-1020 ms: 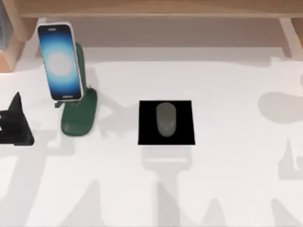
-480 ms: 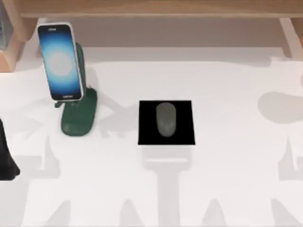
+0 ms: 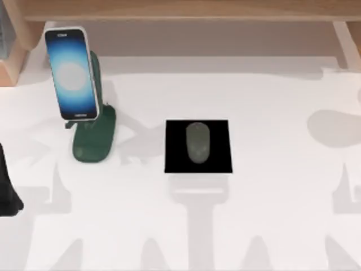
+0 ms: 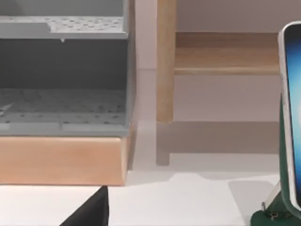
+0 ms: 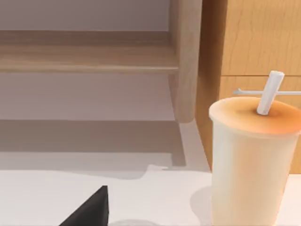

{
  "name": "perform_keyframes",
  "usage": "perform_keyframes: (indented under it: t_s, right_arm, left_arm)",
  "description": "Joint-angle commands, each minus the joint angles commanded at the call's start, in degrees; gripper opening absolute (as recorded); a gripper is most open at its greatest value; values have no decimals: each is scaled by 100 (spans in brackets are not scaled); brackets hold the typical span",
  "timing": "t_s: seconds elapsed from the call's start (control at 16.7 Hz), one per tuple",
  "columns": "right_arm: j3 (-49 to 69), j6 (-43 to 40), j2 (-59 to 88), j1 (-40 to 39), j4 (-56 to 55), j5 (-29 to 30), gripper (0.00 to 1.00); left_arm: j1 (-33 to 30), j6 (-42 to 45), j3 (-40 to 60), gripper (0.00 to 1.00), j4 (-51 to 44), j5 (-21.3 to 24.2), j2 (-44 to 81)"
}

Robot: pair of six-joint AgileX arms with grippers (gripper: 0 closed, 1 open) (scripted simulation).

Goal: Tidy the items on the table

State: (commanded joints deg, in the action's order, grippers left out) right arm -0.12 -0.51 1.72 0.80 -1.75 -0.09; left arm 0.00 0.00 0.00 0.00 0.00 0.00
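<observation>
Our phone (image 3: 72,73) stands propped on the green stand (image 3: 94,135) at the table's (image 3: 271,214) far left, its long axis running front to back. The mouse (image 3: 197,142) lies on the black pad (image 3: 175,161) near the middle, long axis likewise. Our left gripper (image 3: 7,192) sits at the left edge, nearer the phone; we cannot tell its grip. Both items look placed.

Look to the table's left: a dark green phone stand (image 3: 95,135) stands upright. Near the middle lies a black square pad (image 3: 198,146), flat. Along the far edge runs a light wooden shelf (image 3: 180,10). Beside its right post you'll find what seems a lidded drink cup (image 5: 254,155) with a white straw (image 5: 269,92).
</observation>
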Motion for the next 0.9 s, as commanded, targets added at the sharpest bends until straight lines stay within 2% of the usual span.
perform_keyframes:
  t_s: [0.18,0.36,0.9]
  right_arm:
    - [-41,-173,711,282,-712,-39,100]
    - [-62,-387,1948,654,-1884,-114,100]
    - [458,-628,7366,1457,-6431,-606,100]
  left_arm:
    - [0,0,0,100,0,0,0]
    - [0,0,0,100,0,0,0]
    - [0,0,0,100,0,0,0]
